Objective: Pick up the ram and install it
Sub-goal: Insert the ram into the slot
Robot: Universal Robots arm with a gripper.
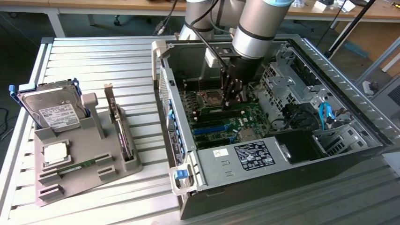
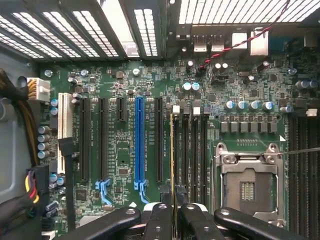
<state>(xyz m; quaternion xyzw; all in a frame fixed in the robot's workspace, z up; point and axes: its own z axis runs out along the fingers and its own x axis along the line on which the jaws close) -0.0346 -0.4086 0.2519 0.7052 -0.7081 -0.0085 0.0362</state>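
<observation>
I see a ribbed silver aluminium worktable (image 1: 87, 51) underneath everything; at twelve o'clock runs a light wooden bench with white legs (image 1: 112, 4), dark floor (image 1: 24, 29) at ten.

Held end of ram (image 2: 172, 150) hidden between fingers (image 2: 159, 222) cut off at the edge.

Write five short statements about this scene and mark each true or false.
1. The gripper is inside the open computer case. True.
2. It grips the ram edge-on over the black memory slots. True.
3. The processor socket holds a chip. False: it looks empty, and the silver chip lies on the grey tray.
4. The hard drive is mounted in the case. False: it stands in the tray, outside the case.
5. A second green stick lies in the tray. True.
</observation>
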